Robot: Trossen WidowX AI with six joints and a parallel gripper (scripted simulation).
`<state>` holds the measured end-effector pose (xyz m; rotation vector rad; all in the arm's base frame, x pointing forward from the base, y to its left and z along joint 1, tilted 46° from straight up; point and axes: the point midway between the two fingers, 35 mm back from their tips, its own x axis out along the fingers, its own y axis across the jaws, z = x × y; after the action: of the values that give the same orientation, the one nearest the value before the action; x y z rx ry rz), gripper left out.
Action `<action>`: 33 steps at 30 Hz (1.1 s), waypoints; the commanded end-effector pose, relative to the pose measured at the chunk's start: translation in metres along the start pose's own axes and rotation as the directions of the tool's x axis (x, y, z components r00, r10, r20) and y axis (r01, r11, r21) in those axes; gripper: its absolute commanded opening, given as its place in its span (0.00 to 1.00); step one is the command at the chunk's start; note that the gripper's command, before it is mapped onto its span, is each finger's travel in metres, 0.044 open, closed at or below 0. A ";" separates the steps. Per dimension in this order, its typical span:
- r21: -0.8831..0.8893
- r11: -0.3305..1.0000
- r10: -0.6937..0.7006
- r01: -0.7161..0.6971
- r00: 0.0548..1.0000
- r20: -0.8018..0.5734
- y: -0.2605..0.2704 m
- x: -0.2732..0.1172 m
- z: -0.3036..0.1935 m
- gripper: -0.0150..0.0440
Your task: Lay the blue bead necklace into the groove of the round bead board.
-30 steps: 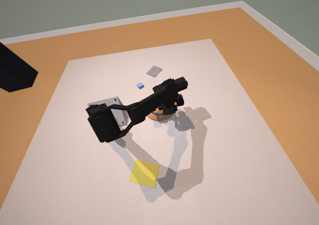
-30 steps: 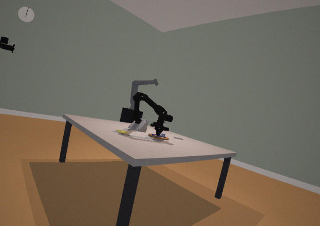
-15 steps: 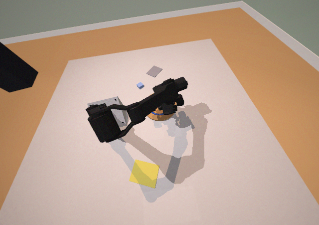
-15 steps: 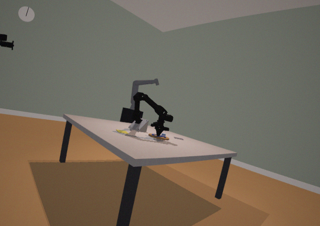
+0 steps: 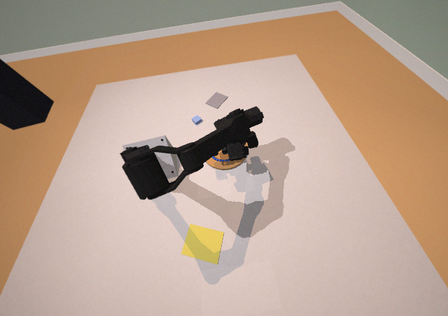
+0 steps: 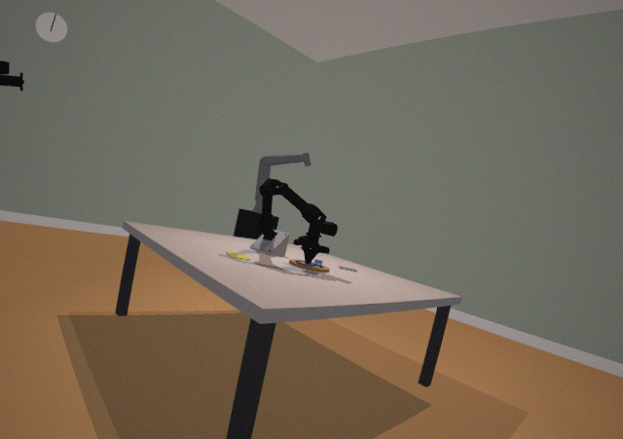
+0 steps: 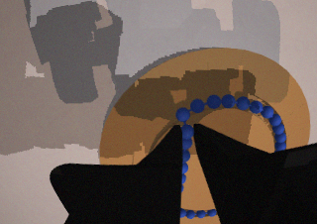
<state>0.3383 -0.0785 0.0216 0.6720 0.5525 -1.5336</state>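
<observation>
The round orange-brown bead board (image 5: 225, 167) (image 6: 322, 270) (image 7: 298, 102) lies on the table. The blue bead necklace (image 5: 221, 160) (image 7: 228, 101) lies over it. In the wrist view its upper and right part curves along the groove, while its left part runs nearly straight down between the fingers, inside the groove's left arc. A few beads cross at the bottom. My gripper (image 6: 308, 262) (image 7: 186, 131) points down at the board, its fingertips shut on the necklace near the bend at its upper left. The fingers hide parts of the necklace and groove; the arm hides the tips in the top view.
A small light-blue cube (image 5: 196, 120) (image 6: 318, 261) and a flat grey-mauve square (image 5: 216, 100) (image 6: 348, 268) lie beyond the board. A flat yellow square (image 5: 206, 245) (image 6: 238, 255) lies on the other side. The grey mounting block (image 5: 157, 143) stands at the arm's base.
</observation>
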 end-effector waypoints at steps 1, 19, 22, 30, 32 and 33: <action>0.004 1.000 -0.001 0.001 1.000 0.003 0.002 -0.002 0.002 0.25; 0.004 1.000 0.000 0.000 1.000 0.003 0.011 0.006 0.007 0.25; 0.009 1.000 0.004 -0.004 1.000 -0.001 0.012 0.002 0.007 0.39; 0.009 1.000 0.004 -0.004 1.000 -0.001 0.012 0.002 0.007 0.74; 0.009 1.000 0.003 -0.003 1.000 -0.001 0.012 0.002 0.007 0.83; 0.008 1.000 0.002 -0.002 1.000 0.000 0.012 0.001 0.007 0.88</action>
<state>0.3497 -0.0855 0.0250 0.6798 0.5463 -1.5327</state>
